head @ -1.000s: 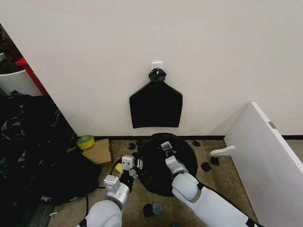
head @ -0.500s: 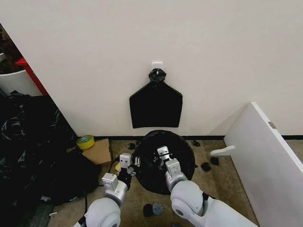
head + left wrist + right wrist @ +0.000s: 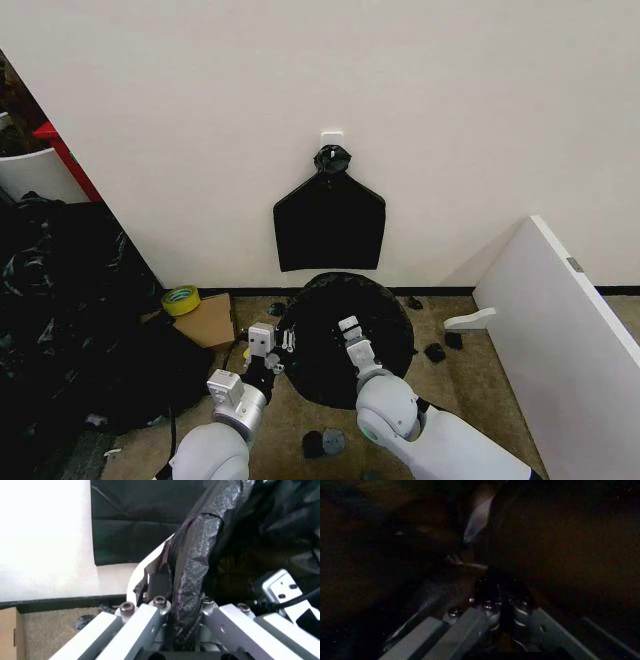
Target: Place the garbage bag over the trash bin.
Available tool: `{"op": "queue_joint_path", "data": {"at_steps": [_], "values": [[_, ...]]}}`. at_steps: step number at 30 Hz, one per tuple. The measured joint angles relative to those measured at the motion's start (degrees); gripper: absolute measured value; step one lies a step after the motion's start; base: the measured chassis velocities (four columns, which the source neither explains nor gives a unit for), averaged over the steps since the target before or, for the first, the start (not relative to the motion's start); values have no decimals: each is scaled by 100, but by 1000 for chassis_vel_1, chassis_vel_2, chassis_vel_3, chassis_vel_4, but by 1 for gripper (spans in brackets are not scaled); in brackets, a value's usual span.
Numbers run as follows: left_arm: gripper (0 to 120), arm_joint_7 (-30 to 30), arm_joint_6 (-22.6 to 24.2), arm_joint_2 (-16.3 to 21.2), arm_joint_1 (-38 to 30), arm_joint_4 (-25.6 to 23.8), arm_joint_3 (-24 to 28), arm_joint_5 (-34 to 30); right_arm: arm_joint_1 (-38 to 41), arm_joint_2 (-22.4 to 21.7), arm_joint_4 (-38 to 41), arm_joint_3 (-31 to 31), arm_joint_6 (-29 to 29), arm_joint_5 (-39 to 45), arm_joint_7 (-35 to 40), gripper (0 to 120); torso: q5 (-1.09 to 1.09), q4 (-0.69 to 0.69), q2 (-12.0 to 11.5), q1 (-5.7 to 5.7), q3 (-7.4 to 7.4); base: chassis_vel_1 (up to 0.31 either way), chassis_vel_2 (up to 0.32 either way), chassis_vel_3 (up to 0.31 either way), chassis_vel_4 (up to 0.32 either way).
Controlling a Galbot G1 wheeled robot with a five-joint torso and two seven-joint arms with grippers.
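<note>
The trash bin (image 3: 400, 350) stands on the floor (image 3: 470, 380) against the wall (image 3: 450, 120), directly below a hanging bag (image 3: 329, 224). The garbage bag (image 3: 345, 325) lies over its mouth. A tape roll (image 3: 180, 299) sits to the left and a board (image 3: 560, 340) leans to the right.

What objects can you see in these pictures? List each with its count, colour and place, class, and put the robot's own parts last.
garbage bag: one, black, draped across the bin's mouth
trash bin: one, cream-white, by the wall
flat bag: one, black, hanging on the wall hook
tape roll: one, yellow-green, on the cardboard box at left
board: one, white, leaning at right
left gripper: at the bin's left edge, shut on the bag
right gripper: inside the bag
</note>
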Motion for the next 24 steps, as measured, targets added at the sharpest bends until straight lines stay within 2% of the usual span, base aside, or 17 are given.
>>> {"op": "queue_joint_path", "data": {"at_steps": [4,7,11,17,24], "values": [[1,5,-8,2,-25,18,2,2,-41,-48,107,58,120,-90,-42,0,0,-1,0,0,0,0,0,0,0],[1,29,-23,3,-63,85,8,7,-118,-143,461,34,423,-105,-148,0,0,0,0,0,0,0,0,0,0],[1,61,-62,7,-80,159,12,49,-165,-232,891,-63,434,311,-128,0,-1,-1,0,0,0,0,0,0,0],[1,146,-184,18,-100,295,-23,165,-231,-287,1435,-222,-275,1623,390,0,0,0,0,0,0,0,0,0,0],[1,168,-219,24,-102,304,-100,148,-253,-278,1410,-354,-630,1779,577,0,0,0,0,0,0,0,0,0,0]]}}
